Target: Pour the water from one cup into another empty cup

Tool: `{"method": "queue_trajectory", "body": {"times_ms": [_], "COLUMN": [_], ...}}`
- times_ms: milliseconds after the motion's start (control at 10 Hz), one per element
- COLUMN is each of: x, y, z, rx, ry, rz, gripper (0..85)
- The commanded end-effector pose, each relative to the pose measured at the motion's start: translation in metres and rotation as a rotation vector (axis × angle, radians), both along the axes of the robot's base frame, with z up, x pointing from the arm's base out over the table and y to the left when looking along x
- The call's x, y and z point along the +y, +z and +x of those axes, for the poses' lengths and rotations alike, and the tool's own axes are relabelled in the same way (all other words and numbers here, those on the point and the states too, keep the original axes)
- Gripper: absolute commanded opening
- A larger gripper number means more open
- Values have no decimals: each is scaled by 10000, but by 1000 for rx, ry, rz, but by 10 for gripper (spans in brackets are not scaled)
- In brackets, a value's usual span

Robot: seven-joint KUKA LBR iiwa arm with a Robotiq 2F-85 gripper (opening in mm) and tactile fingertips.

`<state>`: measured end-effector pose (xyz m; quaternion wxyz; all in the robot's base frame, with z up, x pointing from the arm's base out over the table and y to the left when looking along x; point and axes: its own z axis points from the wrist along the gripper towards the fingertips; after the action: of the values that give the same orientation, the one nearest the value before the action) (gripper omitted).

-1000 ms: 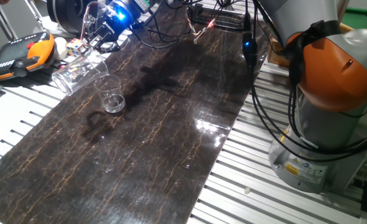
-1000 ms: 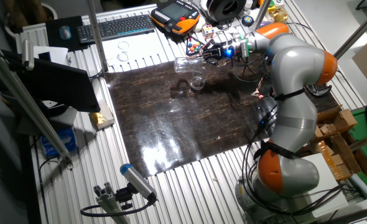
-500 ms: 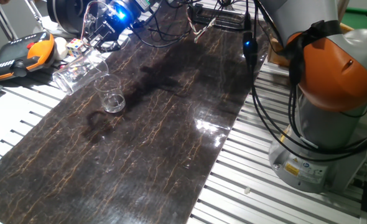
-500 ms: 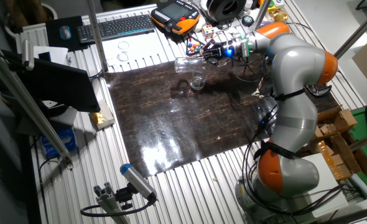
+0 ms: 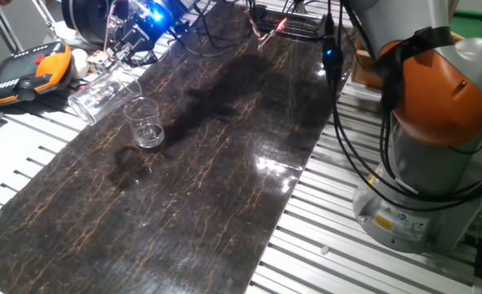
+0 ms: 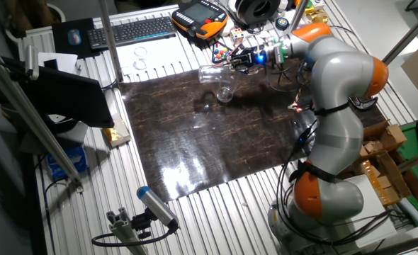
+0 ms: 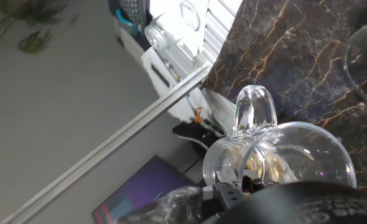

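The taller clear cup (image 5: 102, 91) (image 6: 209, 73) lies nearly horizontal in the air at the far left end of the dark mat, mouth pointing toward the arm. My gripper (image 5: 120, 51) (image 6: 232, 61), lit blue, is shut on it near its rim. The shorter, wider cup (image 5: 145, 123) (image 6: 225, 93) stands upright on the mat just in front of and below it. In the hand view the held cup (image 7: 277, 155) fills the lower middle, and the short cup's rim (image 7: 365, 62) shows at the right edge. I cannot make out any water.
The dark marbled mat (image 5: 216, 188) lies on a slatted aluminium table. An orange-and-black pendant (image 5: 20, 73) and small colourful items (image 5: 98, 59) sit just behind the cups. Cables (image 5: 339, 122) hang beside the arm's base (image 5: 429, 163). A keyboard (image 6: 127, 32) lies further back.
The hand with its blue light has shifted slightly up. The tilted cup and the short cup stay about where they were.
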<state>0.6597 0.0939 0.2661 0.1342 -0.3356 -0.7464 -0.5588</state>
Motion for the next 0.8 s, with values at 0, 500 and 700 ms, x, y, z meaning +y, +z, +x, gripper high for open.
{"method": "queue_trajectory", "body": {"times_ms": [0,500,700], "x": [29,303,382], "y": [30,190,219], "z": [-3,-21,-32], "rx": [10,79,111], "ry": [-5,-50,-66], "rz": [-23,-152,-188], "gripper": [7,7,7]}}
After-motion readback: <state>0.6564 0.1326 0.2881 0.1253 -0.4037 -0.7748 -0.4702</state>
